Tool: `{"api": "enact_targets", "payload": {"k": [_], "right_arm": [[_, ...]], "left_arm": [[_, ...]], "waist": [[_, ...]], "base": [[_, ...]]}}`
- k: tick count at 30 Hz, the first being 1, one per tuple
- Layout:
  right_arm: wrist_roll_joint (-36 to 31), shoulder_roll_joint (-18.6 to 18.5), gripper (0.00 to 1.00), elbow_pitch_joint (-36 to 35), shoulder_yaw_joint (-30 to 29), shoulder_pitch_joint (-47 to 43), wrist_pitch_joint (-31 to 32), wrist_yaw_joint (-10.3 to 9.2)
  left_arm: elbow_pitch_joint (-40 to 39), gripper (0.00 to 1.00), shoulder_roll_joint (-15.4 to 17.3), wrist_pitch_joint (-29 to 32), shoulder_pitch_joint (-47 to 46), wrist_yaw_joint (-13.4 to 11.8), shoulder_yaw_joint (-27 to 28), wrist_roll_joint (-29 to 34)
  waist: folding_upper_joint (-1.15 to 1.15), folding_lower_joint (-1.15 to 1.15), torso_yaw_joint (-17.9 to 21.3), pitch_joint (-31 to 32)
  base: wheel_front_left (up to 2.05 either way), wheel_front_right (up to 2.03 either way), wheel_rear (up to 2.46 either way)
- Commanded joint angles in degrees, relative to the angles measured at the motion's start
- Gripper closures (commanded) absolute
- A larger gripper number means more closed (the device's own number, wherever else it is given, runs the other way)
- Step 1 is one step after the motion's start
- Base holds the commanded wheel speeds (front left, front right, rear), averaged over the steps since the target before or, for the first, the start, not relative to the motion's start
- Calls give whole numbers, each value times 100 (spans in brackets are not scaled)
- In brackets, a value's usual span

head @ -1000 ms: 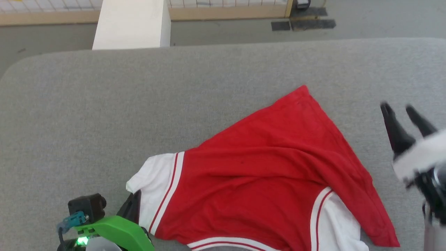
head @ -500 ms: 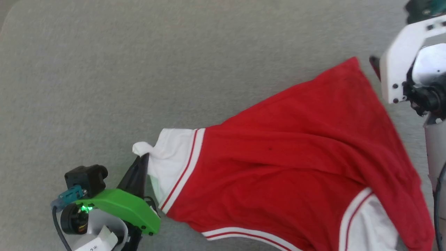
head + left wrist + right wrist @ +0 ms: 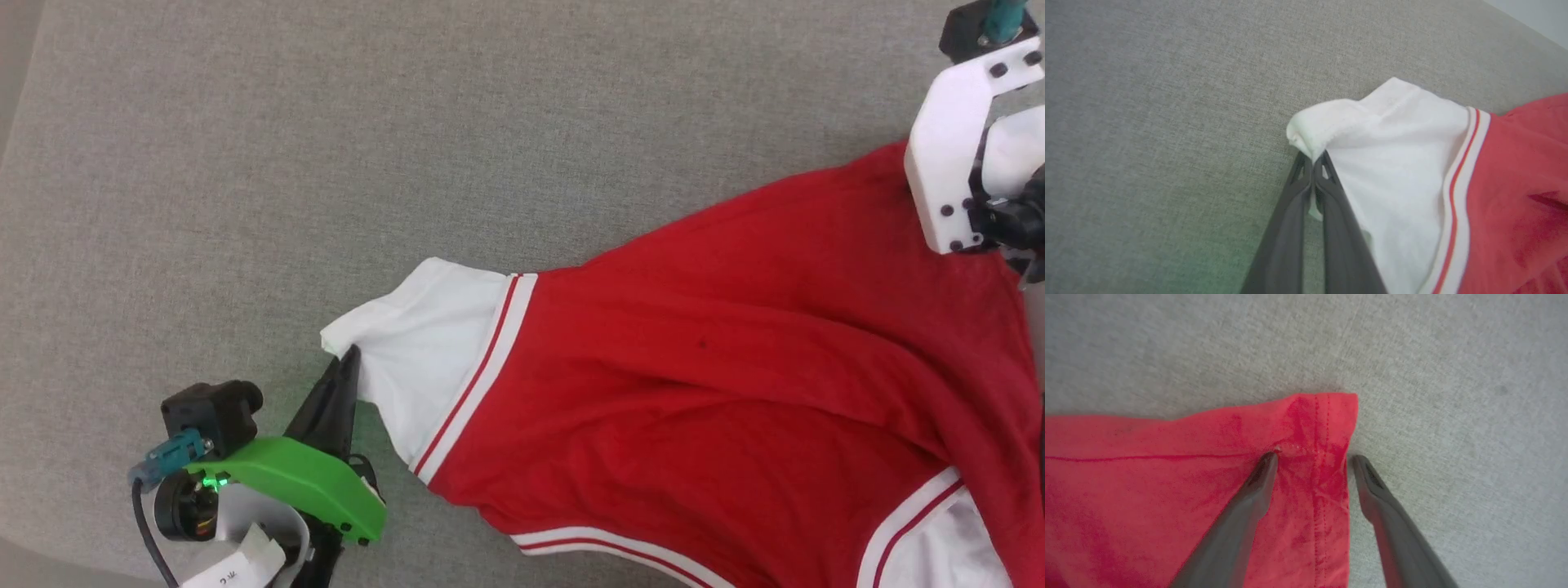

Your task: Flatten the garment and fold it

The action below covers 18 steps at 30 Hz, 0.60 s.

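Head view | garment (image 3: 694, 392) red, rumpled | left fingers (image 3: 1299, 198) pinch sleeve (image 3: 424, 343) | right fingers (image 3: 1247, 500) spread

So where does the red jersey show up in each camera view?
Head view: red jersey, centre to right edge.
Left wrist view: its white sleeve at right, pinched by the left gripper.
Right wrist view: its hem corner near the centre, right gripper open astride it.
Shared landmark: grey fabric surface.
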<state>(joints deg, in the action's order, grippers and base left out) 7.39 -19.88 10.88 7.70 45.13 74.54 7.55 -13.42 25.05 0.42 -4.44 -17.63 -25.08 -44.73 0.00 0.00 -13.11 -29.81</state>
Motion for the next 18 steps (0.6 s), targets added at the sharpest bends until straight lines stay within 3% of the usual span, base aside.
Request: {"api": "enact_targets", "payload": {"k": [1,10,18], "right_arm": [[88,119,100,172,47,-212,-13,-6],[609,398,100,-469,-718,-573,-927,-6],[1472,520,100,-2009,-1604,-2408,-1227,-6]], "left_arm": [[30,100,20,-23,-110,29,22,7],[39,100,196,46,-90,-90,70,108],[-73,100,311,125,246,-362,177,78]], "waist": [[0,0,51,32],[0,0,484,906],[0,0,973,1864]], "base": [[0,0,0],[0,0,0],[0,0,0]]}}
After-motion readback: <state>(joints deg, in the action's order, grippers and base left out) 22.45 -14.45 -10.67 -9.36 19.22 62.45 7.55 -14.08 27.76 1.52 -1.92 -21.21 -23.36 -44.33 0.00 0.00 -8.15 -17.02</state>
